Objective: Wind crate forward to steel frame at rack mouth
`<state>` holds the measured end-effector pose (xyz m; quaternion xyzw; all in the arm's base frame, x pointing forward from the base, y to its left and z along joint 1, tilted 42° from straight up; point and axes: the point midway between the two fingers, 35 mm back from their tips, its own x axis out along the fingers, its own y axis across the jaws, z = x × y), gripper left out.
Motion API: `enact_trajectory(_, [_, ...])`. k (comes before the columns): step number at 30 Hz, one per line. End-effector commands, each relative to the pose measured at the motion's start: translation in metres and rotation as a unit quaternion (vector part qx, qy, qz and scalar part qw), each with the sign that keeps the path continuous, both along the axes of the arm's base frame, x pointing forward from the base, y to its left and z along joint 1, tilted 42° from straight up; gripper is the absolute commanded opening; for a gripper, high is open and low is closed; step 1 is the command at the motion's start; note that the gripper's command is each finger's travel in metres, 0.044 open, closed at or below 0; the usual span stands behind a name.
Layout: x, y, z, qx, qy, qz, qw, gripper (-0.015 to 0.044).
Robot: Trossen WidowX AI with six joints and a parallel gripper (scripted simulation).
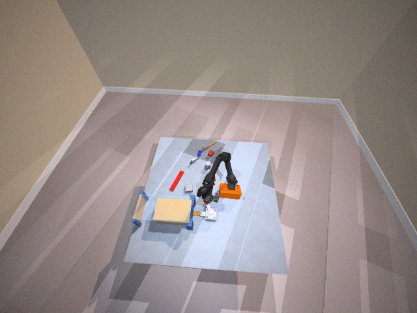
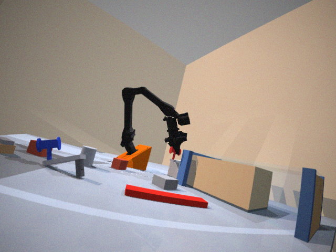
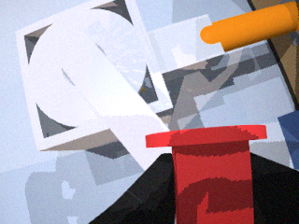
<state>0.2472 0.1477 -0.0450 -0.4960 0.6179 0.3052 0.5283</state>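
Observation:
My gripper [image 1: 206, 202] [image 2: 175, 151] [image 3: 199, 161] is shut on the red knob of the white winch handle. The handle's arm [image 3: 123, 123] slants from the knob to the top of the white winch [image 1: 211, 218] [image 3: 25, 89]; its key and the hole are hidden. An orange strap [image 1: 197, 213] [image 3: 252, 25] runs from the winch toward the tan crate [image 1: 172, 210] [image 2: 222, 184]. The crate sits flat in the clear-panelled cubby, its front close to the blue frame [image 1: 189, 225] [image 2: 186, 168] at the mouth. I cannot tell whether they touch.
A grey block [image 1: 188, 187] [image 2: 164, 181] and a red bar [image 1: 176, 180] [image 2: 165, 196] lie beside the cubby. A blue-knobbed crank [image 2: 63, 159], a white cylinder [image 1: 207, 164] [image 2: 88, 156], red blocks [image 1: 210, 152] [image 2: 119, 164] and a wooden-handled tool [image 1: 210, 145] lie farther off.

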Motion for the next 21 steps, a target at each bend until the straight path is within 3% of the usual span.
enact_trajectory(1, [0.0099, -0.0006, -0.0044, -0.004, -0.006, 0.000, 1.000, 0.0000])
enact_trajectory(4, [0.0035, 0.0007, -0.0010, 0.000, 0.000, 0.000, 1.000, 0.0000])
enact_trajectory(21, [0.0039, 0.0008, -0.0012, 0.000, 0.000, 0.000, 1.000, 0.0440])
